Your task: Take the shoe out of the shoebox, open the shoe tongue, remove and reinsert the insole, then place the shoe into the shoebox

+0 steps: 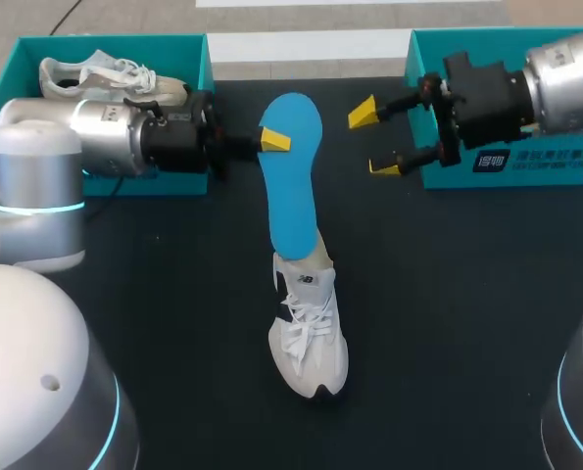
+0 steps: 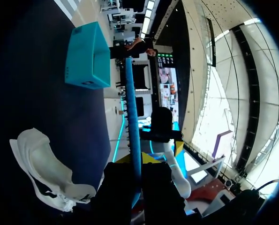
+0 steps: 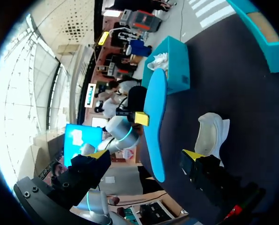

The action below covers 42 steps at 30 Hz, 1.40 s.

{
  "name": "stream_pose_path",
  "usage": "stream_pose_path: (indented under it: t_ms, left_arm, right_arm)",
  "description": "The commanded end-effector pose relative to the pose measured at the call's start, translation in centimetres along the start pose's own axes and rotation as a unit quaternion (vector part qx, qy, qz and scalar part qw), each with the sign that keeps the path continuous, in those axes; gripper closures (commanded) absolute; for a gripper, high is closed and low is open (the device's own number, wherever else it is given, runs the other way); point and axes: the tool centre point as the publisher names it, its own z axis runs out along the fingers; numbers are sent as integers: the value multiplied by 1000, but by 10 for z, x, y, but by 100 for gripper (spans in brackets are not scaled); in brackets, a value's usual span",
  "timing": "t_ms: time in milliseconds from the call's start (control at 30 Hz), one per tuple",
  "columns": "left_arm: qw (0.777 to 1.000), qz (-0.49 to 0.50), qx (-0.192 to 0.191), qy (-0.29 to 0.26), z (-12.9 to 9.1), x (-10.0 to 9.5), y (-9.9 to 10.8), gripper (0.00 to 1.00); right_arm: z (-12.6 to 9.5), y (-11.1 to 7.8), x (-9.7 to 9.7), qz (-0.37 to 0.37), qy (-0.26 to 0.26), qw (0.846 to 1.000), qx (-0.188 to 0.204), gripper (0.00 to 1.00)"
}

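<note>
A white shoe stands on the black table, toe toward the near edge. A blue insole is held in the air clear of it, tilted toward the far side. My left gripper is shut on the insole's upper part from the left. In the left wrist view the insole runs edge-on out from between the fingers, with the shoe beside it. My right gripper hangs open to the right of the insole, apart from it. From the right wrist, the insole and shoe lie ahead of the open gripper.
A teal shoebox at the far left holds a second white shoe. Another teal box stands at the far right, behind my right gripper. Bare black tabletop lies on both sides of the standing shoe.
</note>
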Motion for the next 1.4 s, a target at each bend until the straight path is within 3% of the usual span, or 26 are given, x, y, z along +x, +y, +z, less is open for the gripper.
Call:
stream_pose_path:
  t_ms: [33, 200, 733, 933, 1000, 1033, 1400]
  left_arm:
    - [1000, -5, 4, -4, 0, -1, 0, 100]
    - [999, -21, 19, -16, 0, -6, -4, 100]
    - [999, -21, 19, -16, 0, -6, -4, 100]
    - [999, -21, 19, -16, 0, -6, -4, 100]
    - [999, -21, 19, -16, 0, -6, -4, 100]
    - [999, -21, 19, -16, 0, -6, -4, 100]
    - [999, -21, 19, -16, 0, -6, -4, 100]
  right_arm:
    - [6, 0, 19, -3, -136, 991, 8, 0]
    - [17, 2, 25, 73, -233, 969, 32, 0]
    - [17, 2, 25, 73, -233, 969, 32, 0]
    - [17, 6, 36, -19, -368, 930, -6, 0]
    - [21, 8, 42, -85, -411, 907, 18, 0]
    - [23, 10, 42, -65, -426, 902, 31, 0]
    - [23, 10, 42, -65, -426, 902, 31, 0]
